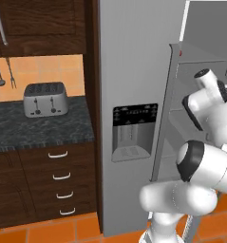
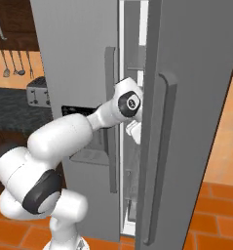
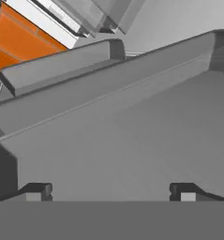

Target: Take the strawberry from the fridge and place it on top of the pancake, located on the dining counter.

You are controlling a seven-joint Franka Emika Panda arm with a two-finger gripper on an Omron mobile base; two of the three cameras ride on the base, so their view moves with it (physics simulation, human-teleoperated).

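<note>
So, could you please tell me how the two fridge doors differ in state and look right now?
The left fridge door sits closed, while the right fridge door is swung partly open, leaving a gap into which the arm reaches. The left door carries a black dispenser panel; the right door has a plain front. Both are grey, and each has a long vertical handle beside the gap.

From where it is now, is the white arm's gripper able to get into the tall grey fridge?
Probably not yet: the gap between the grey fridge doors is narrow, and the open gripper faces a door panel at close range.
</note>
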